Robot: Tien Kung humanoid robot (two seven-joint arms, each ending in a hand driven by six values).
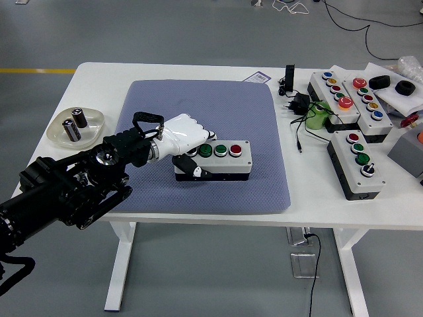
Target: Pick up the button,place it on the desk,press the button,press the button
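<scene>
Left hand grasping the button box at its left end.

The white fingers wrap over the box's top while the black thumb presses its near side. The box extends rightward from the hand, lying flat on the blue-grey mat, with two green buttons and a red one running away from the fingers. Behind the hand, off to its left, a dish holds two batteries on the white table.

left hand curled, arm extended
</scene>
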